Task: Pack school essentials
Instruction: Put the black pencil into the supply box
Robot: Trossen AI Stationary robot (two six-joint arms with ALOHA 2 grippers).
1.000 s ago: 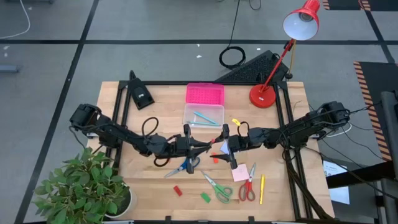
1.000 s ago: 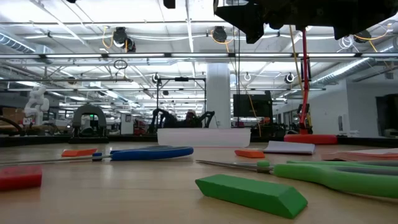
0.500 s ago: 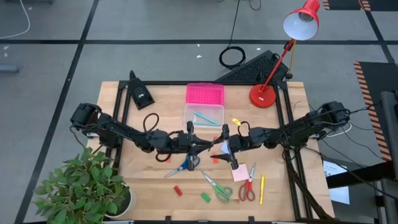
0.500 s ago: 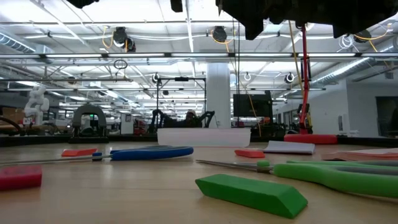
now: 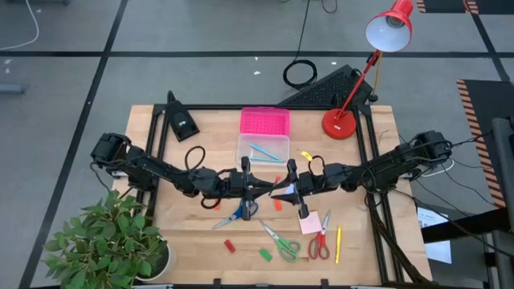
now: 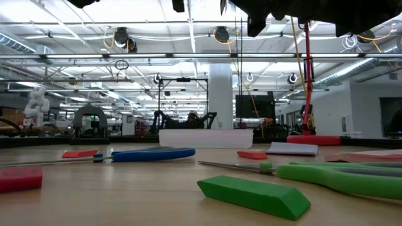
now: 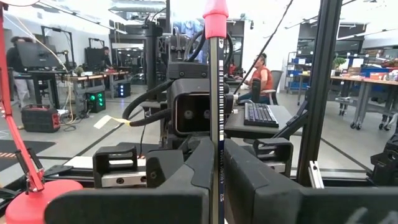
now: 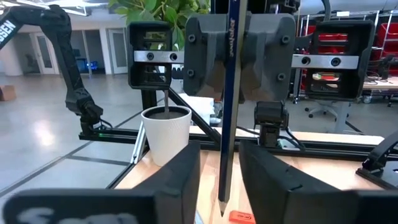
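Note:
A blue pencil (image 8: 231, 93) with a pink eraser end (image 7: 215, 15) stands upright in the air over the table's middle, tip down. My left gripper (image 5: 263, 190) is shut on it. My right gripper (image 5: 283, 191) faces it from the right and is open, with its fingers (image 8: 180, 180) on either side of the pencil and a gap showing. Blue scissors (image 5: 237, 215), green scissors (image 5: 281, 243), red scissors (image 5: 320, 245), a yellow pencil (image 5: 338, 245), a pink notepad (image 5: 312, 222), a red eraser (image 5: 230, 246) and a green eraser (image 5: 265, 254) lie flat on the table. My left gripper pinches the pencil's shaft (image 7: 215, 134) between its two fingers, well below the eraser end. The fingers come level from the table's left and lie across the pencil. The pencil stands upright, eraser up and tip (image 8: 221, 211) down, lifted clear of the table.
A clear box (image 5: 263, 148) holding thin pens sits behind the grippers, its pink lid (image 5: 264, 120) beyond it. A red lamp (image 5: 341, 122) stands at the far right, a potted plant (image 5: 112, 241) at the near left corner, and a black stand (image 5: 181, 119) at the far left.
My right gripper has risen a little, closing in on the pencil held by my left gripper. My left gripper has stayed about still.

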